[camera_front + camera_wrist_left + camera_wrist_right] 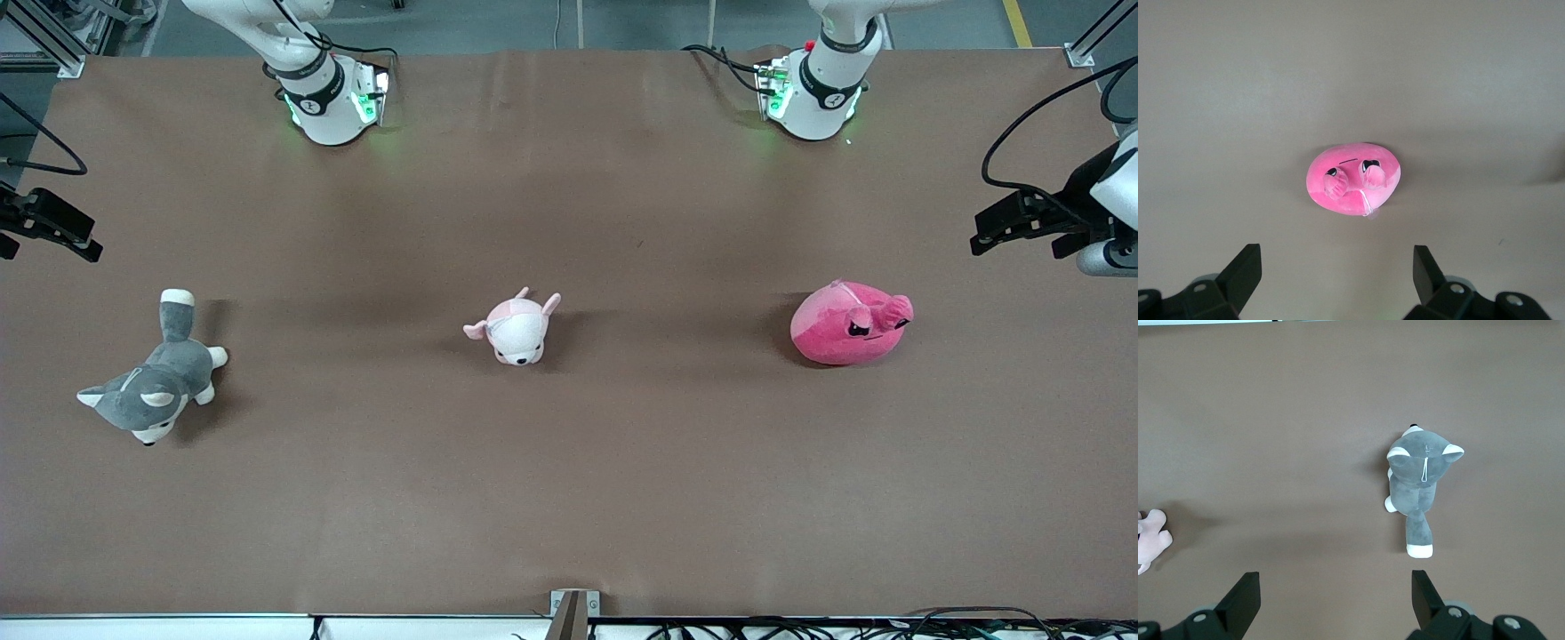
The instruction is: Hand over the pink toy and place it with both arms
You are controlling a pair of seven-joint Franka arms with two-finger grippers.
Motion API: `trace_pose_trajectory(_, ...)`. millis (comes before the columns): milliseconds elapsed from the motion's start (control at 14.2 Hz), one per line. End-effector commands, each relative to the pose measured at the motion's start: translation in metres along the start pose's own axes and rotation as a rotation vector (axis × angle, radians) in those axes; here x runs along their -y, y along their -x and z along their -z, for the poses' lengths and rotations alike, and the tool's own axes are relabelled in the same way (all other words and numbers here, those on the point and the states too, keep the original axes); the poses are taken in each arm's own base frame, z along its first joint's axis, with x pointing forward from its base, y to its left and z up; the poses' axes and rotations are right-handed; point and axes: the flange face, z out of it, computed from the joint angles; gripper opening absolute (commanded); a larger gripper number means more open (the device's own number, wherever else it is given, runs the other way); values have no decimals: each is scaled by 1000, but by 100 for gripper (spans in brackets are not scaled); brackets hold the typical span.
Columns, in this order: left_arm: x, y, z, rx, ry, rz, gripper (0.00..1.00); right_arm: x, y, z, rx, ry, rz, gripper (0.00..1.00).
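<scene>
The round hot-pink plush toy lies on the brown surface toward the left arm's end. Left tool hangs high over it, fingers apart; right tool, also apart, waits over the grey plush husky. Risk: soft rounded body squashes, slips w/ an off-centre pinch.

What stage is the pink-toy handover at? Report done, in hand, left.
Done: nothing visible. The round hot-pink plush toy lies untouched on the brown table, toward the left arm's end.
In hand: nothing. The left gripper hangs open above the toy; the right gripper hangs open over the grey-and-white plush dog.
Left: the pickup, the handover between arms, and the placing.
</scene>
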Motion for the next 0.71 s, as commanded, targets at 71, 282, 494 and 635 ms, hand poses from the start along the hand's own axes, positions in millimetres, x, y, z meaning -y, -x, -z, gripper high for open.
trace_pose_trajectory(71, 3, -1, 2, 0, -5, 6, 100, -2, 8, 4, -10, 21, 9, 100)
trace_pose_trajectory(282, 17, -18, -38, 69, 13, 21, 100, -2, 8, 4, -10, 21, 9, 100)
trace_pose_trajectory(494, 32, -44, -111, 155, 17, 47, 100, -2, 8, 4, -10, 21, 9, 100)
trace_pose_trajectory(635, 42, -52, -152, 158, 21, 66, 100, -2, 8, 4, -11, 21, 9, 100)
